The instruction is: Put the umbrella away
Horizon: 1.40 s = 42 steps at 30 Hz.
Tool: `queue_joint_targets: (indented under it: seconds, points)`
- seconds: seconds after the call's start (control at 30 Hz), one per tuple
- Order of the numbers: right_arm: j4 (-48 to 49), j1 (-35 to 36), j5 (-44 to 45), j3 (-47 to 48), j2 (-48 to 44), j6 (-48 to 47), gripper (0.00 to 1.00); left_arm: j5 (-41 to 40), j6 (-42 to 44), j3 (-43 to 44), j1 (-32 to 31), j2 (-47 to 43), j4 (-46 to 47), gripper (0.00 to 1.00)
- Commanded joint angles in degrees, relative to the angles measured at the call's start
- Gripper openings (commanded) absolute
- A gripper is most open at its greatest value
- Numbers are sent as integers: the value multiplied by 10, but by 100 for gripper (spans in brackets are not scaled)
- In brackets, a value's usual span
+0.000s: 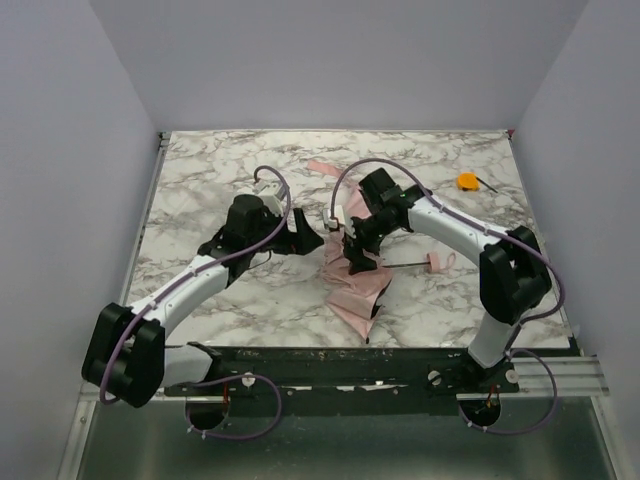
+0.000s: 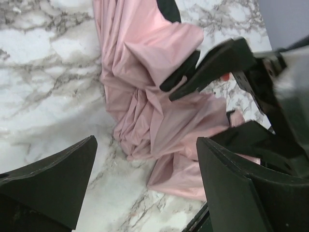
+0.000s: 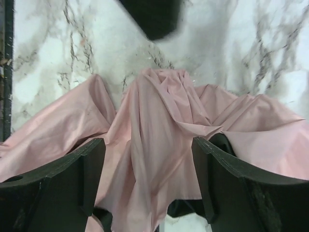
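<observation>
Your left end effector and right end effector both gape wide, the right straddling the crumpled umbrella on the tabletop.

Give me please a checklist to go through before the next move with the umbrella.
1. Left gripper open: ok, jaws wide apart.
2. Right gripper open: ok, jaws apart, fabric lying loose between them.
3. Umbrella canopy gathered neatly: not ok, crumpled and spread on the table.
4. Handle free of both arms: ok, it lies bare to the right of the fabric.
5. Small orange object out of the way: ok, far back on the right.
</observation>
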Motion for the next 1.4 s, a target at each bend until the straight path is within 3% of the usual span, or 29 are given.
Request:
queue_joint_targets:
  seconds: [0.0, 0.23, 0.4, 0.5, 0.63, 0.77, 0.9, 0.97, 1.07, 1.13, 1.3, 1.37]
  points:
    - [-63, 5, -37, 33, -44, -15, 80, 16, 3, 79, 17, 56, -20, 85]
    - [-116, 28, -68, 17, -119, -72, 79, 36, 2, 217, 20, 174, -84, 77]
    - [16, 120, 2, -153, -194, -76, 72, 68, 1, 315, 20, 279, -131, 65]
    - [54, 123, 41, -197, -191, -74, 47, 86, 9, 372, 20, 337, -167, 61]
    - [83, 128, 89, -246, -180, -78, 27, 104, 26, 445, 16, 409, -221, 58]
    - [124, 136, 131, -288, -157, -75, 16, 111, 41, 461, -1, 448, -241, 58]
    - [172, 144, 166, -312, -131, -62, 11, 104, 59, 460, -20, 473, -259, 57]
    - [199, 150, 188, -322, -123, -54, 9, 104, 66, 461, -25, 487, -266, 51]
    - [256, 155, 237, -340, -121, -37, 5, 117, 80, 465, -30, 497, -287, 32]
    - [305, 155, 286, -347, -122, -16, 4, 113, 94, 463, -36, 497, -309, 25]
    - [391, 153, 409, -350, -110, -6, 4, 129, 98, 402, -60, 464, -317, 18]
    - [399, 143, 420, -345, -104, -15, 4, 131, 94, 367, -67, 446, -302, 17]
